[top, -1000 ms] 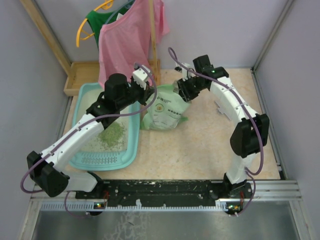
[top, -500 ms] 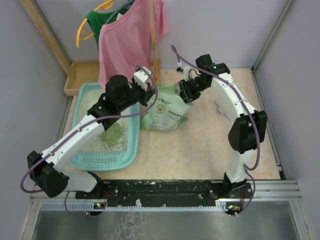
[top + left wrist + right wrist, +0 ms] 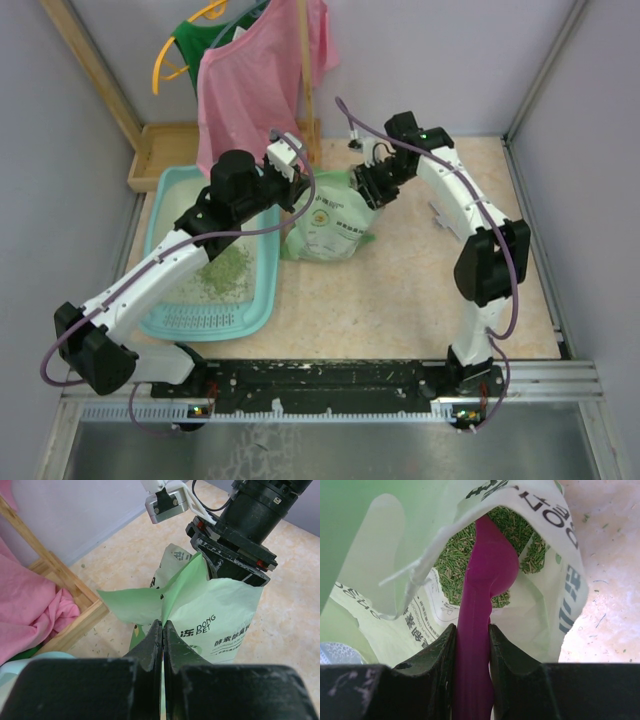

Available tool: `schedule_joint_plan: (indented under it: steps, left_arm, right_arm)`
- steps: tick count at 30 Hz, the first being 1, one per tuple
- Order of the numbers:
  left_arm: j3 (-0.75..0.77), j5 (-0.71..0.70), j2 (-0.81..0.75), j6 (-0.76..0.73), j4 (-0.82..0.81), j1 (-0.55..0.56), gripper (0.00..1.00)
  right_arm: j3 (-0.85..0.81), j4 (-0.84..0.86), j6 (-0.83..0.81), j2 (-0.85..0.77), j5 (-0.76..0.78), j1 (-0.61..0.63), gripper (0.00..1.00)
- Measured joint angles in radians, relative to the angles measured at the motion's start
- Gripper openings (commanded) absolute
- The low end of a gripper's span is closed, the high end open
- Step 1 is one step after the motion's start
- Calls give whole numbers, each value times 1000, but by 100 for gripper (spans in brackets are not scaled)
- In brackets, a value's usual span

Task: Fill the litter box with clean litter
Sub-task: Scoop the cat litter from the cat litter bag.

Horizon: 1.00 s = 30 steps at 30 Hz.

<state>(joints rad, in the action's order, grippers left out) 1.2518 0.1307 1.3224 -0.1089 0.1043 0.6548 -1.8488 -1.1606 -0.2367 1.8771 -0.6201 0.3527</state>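
The light-teal litter box (image 3: 200,320) lies at the left, holding a thin olive-green heap of clean litter (image 3: 225,272). A pale green printed bag (image 3: 335,228) stands to its right. My left gripper (image 3: 303,193) (image 3: 163,625) is shut on the bag's upper edge (image 3: 175,587), holding the mouth open. From the other side, my right gripper (image 3: 370,188) (image 3: 472,630) is shut on the handle of a magenta scoop (image 3: 487,570). The scoop's bowl is down inside the bag, among the green granules (image 3: 452,562).
A wooden tray (image 3: 160,150) sits behind the litter box. A pink cloth (image 3: 255,80) and a green garment on a yellow hanger (image 3: 175,65) hang above it from a wooden pole (image 3: 308,90). Walls close in the left, back and right sides.
The right arm's elbow has swung a little to the left while its gripper stayed at the bag's mouth with the scoop. The left arm and bag have barely moved.
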Motion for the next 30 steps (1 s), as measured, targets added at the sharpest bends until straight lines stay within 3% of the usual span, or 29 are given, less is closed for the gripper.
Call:
schedule_joint_plan:
  steps: [30]
  left_arm:
    - [-5, 1, 2, 1, -14, 2, 0]
  right_arm:
    - [43, 67, 0, 12, -78, 5, 0]
